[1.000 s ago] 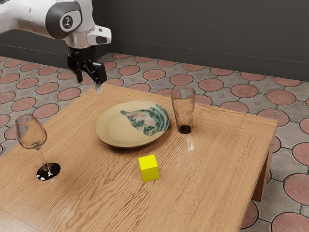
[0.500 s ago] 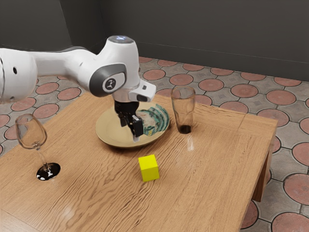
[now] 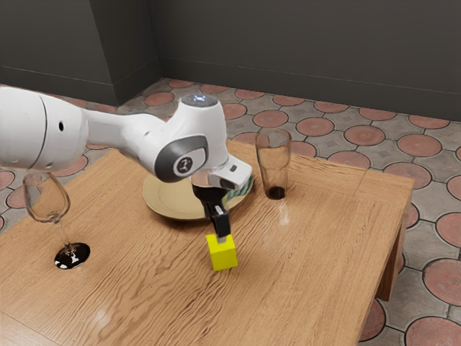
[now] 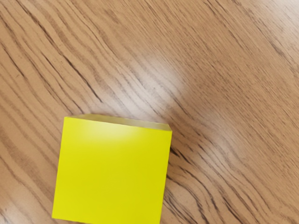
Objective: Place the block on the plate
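Note:
The gripper (image 3: 220, 233) is low over the table, right at the top of the yellow block (image 3: 223, 255). Its lower end overlaps the block's upper edge in the exterior view, and whether it touches the block is unclear. The block sits flat on the wood. In the wrist view the block (image 4: 112, 170) is large and close under the hand, its top face turned to the camera. The plate (image 3: 160, 197) lies behind the gripper, its painted part mostly hidden by the hand.
A tall clear glass (image 3: 274, 164) stands beside the plate, toward the exterior view's right. A wine glass (image 3: 47, 198) with a dark base stands at the exterior view's left, below the arm. The wooden table's (image 3: 317, 267) far edge runs behind the plate and tall glass.
My hand has come from beyond the plate, across it, and down to the yellow block. Block, plate and glasses have stayed where they were.

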